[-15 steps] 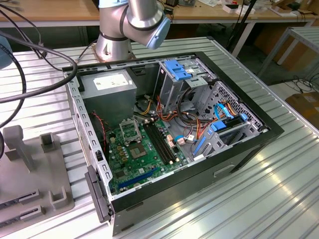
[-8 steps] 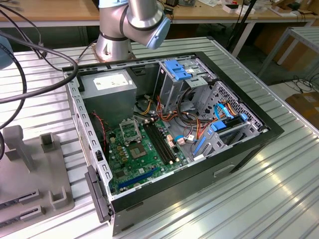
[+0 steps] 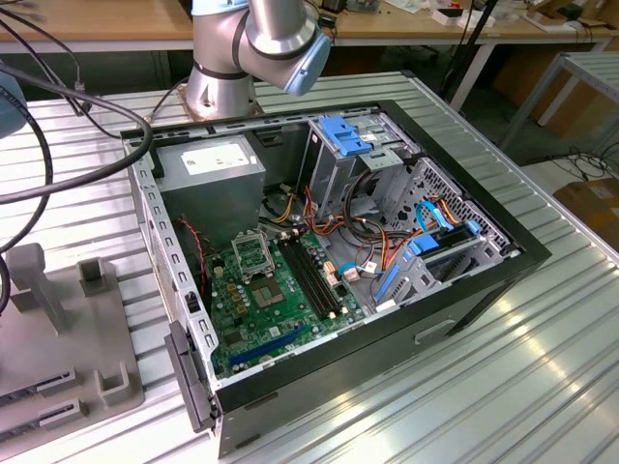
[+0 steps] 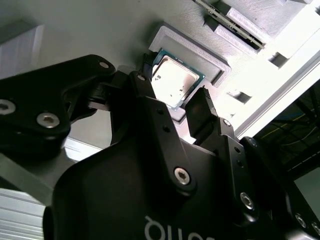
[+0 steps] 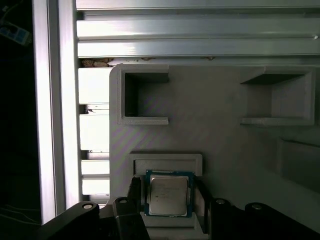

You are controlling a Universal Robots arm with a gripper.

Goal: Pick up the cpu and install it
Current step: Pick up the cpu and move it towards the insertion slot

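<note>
A: Gripper point(image 5: 168, 182) is down over the cpu point(image 5: 168, 195). Black fingers point(image 5: 135, 192) are spread just wider than the part, one on each side.

B: Clamped?

A: Doesn't look like it. The first wrist view shows a sliver of gap on both sides. The second wrist view agrees: the gripper point(image 4: 175, 77) straddles the cpu point(image 4: 176, 80), with the tips level with its edges.

B: Where's the cpu sitting?

A: Flat, metal face up, inside a low raised frame point(image 5: 166, 162) on the grey fixture plate point(image 5: 220, 150). It's seated there, not lifted.

B: Anything else on that plate?

A: Two open rectangular pockets point(image 5: 145, 97) beyond the frame. The plate rests on the slatted aluminium bench point(image 3: 435, 406).

B: And the target?

A: PC case point(image 3: 503, 266) lies open on the bench. In the exterior view the fixture plate point(image 3: 58, 358) is at the exterior view's left of it, well apart from the board. The green board point(image 3: 242, 324) lies flat on the case floor, with the socket point(image 3: 253, 253) towards its far end. A grey box point(image 3: 213, 159) with a white label sits behind that.

B: Arm?

A: Arm point(image 3: 261, 43) base stands on the bench behind the case.
</note>
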